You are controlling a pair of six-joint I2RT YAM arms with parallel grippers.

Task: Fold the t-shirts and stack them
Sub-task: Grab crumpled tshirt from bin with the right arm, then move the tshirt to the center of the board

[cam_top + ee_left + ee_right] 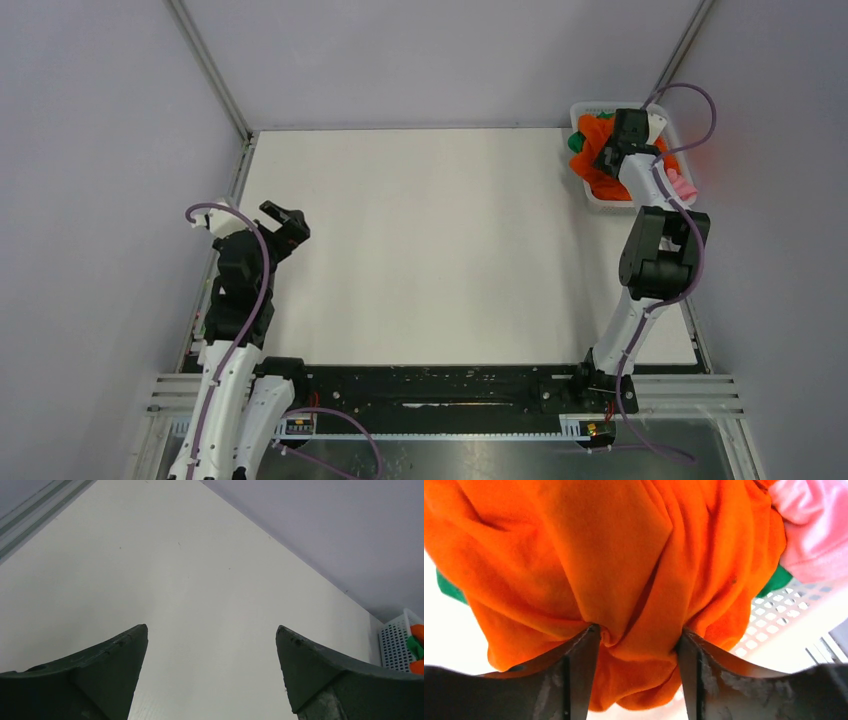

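Right hand (639, 630) down in the basket (612, 204), closing on the orange t-shirt (599, 555); left hand (212, 630) apart above the worktop (430, 250).

The white lattice basket stood at the worktop's far right corner with the crumpled t-shirts inside it; the orange t-shirt lay uppermost, a pink t-shirt (814, 525) just beside it on the right, and a green t-shirt (449, 587) peeped out from under it; the right hand's two fingers pressed into the orange cloth from either side, a gathered fold bunched between them (creases ran to both tips); whether the cloth was raised off the pile could not be told; the left hand hung over the left side of the worktop, well apart from the basket, its fingers spread wide.
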